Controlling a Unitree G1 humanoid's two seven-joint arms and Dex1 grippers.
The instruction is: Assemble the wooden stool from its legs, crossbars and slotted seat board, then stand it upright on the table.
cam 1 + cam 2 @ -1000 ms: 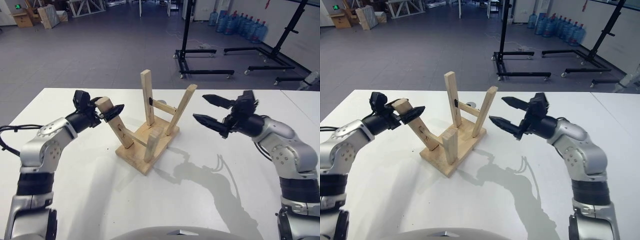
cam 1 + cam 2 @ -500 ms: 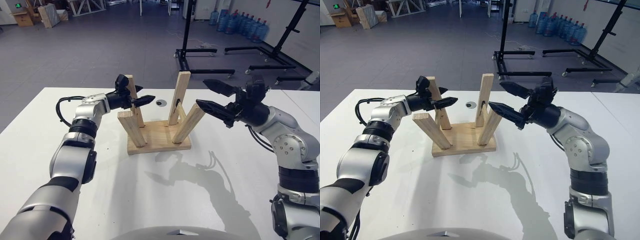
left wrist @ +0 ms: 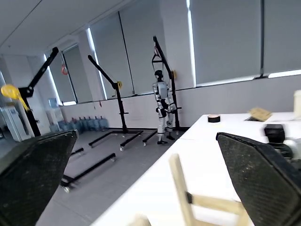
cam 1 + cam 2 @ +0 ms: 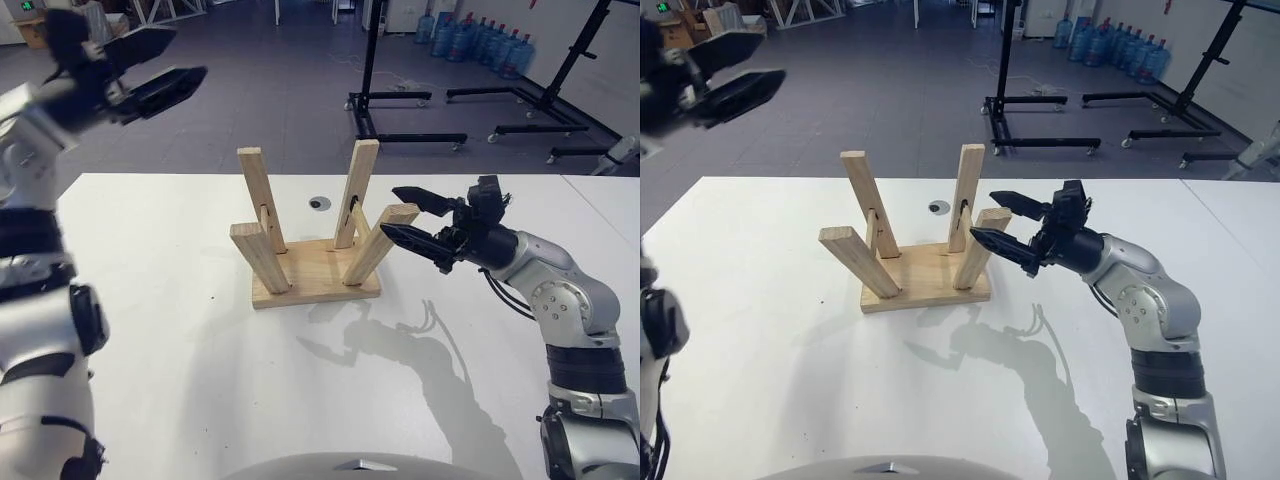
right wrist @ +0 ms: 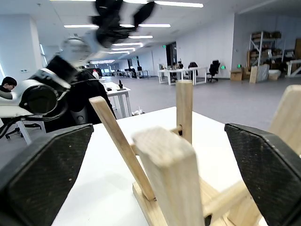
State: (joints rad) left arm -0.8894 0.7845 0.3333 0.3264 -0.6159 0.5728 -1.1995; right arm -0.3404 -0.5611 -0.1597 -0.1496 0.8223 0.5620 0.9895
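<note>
The wooden stool lies upside down on the white table (image 4: 150, 330), its seat board (image 4: 315, 285) flat and its legs slanting upward. My right gripper (image 4: 392, 210) is open, its fingers on either side of the top end of the near right leg (image 4: 375, 245). In the right wrist view that leg end (image 5: 164, 165) stands between the black pads (image 5: 42, 174), with no contact visible. My left gripper (image 4: 188, 52) is open and holds nothing, raised high above the table's far left corner. In the left wrist view a leg (image 3: 181, 193) shows far off between its pads (image 3: 33, 174).
A small round hole (image 4: 319, 203) sits in the table just behind the stool. Black wheeled stands (image 4: 405, 120) and water bottles (image 4: 480, 50) are on the floor beyond the far edge. Open tabletop lies in front of and to both sides of the stool.
The stool went from askew to square on its seat board. My left gripper let go of the far left leg and rose nearly straight up. The right gripper shifted slightly to the near right leg's end.
</note>
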